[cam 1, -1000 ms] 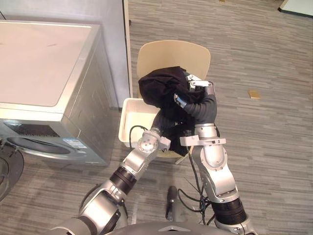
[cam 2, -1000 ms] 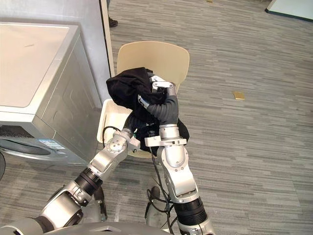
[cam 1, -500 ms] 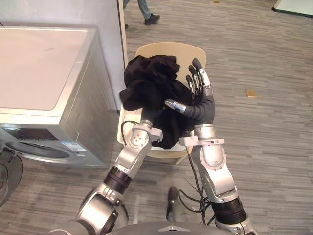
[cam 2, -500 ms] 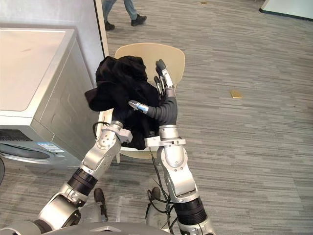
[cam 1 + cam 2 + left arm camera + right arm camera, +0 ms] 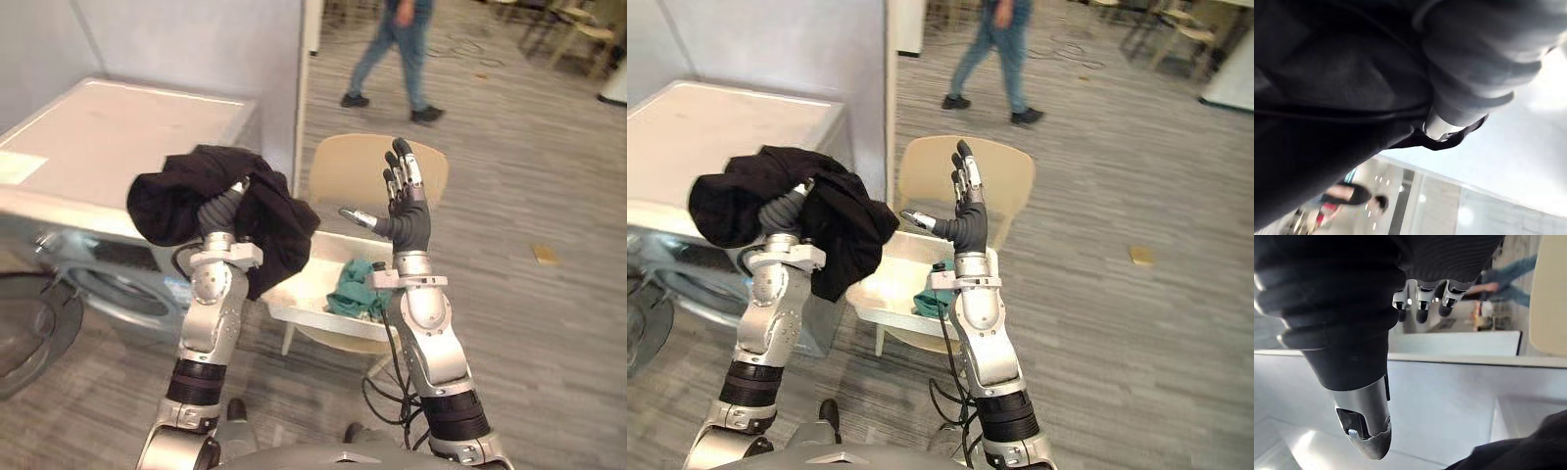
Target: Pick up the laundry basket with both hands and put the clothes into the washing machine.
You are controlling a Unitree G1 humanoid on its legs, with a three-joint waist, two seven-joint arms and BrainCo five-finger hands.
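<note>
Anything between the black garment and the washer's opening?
Nothing visible. The garment hangs on the left hand, raised beside the washer; its door is swung open, clear of the opening.

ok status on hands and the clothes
Left hand up, black garment draped over it, by the washing machine. Right hand open, empty. Teal cloth in laundry basket on chair. Person beyond.

Bright even indoor light; glare on washing machine (image 5: 118,137) top.
</note>
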